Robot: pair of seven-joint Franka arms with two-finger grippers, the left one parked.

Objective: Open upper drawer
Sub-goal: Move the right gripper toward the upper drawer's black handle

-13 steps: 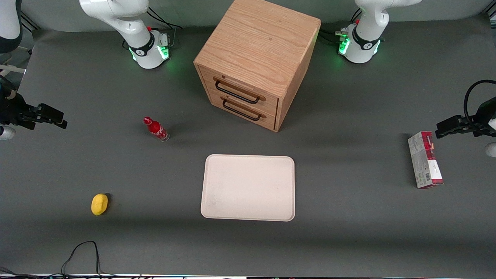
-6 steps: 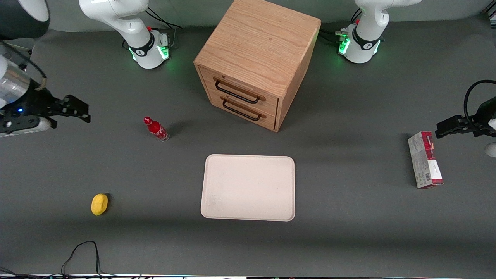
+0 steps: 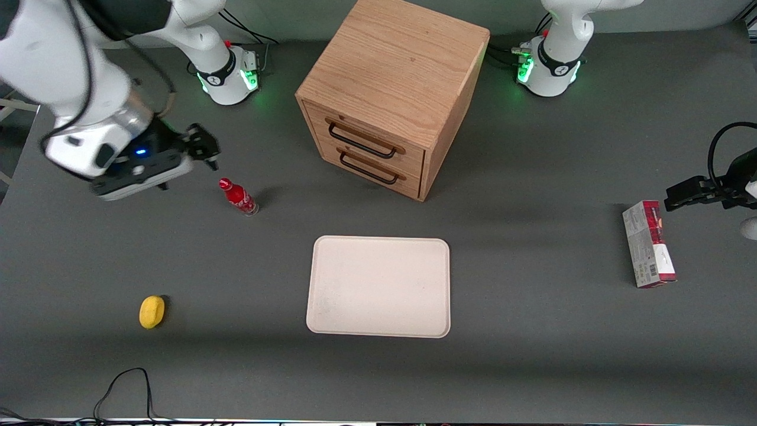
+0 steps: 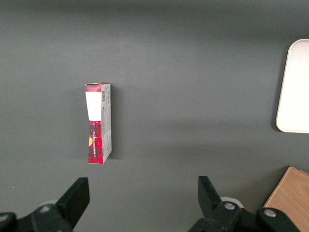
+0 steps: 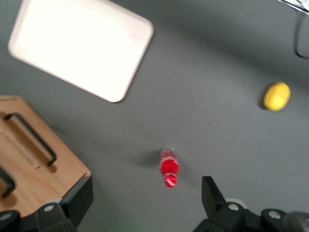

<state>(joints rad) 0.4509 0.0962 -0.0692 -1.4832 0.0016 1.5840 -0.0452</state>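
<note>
Upper drawer [image 3: 362,137] is shut, flush in the cabinet [image 3: 390,89] at the far middle of the bench [image 3: 532,331], handle [image 3: 362,142] untouched, lower drawer [image 3: 369,167] beneath it. Claw [image 3: 204,149] has swung in from the working arm's end of the bench toward the cabinet over the last second, so the approach is underway, no contact yet. Its fingers stand apart, empty. It hangs high above the bench, to the left of the red bottle [image 3: 238,197], well apart from the handle. Tray [image 3: 378,287] and lemon [image 3: 152,311] sit nearer the camera.
</note>
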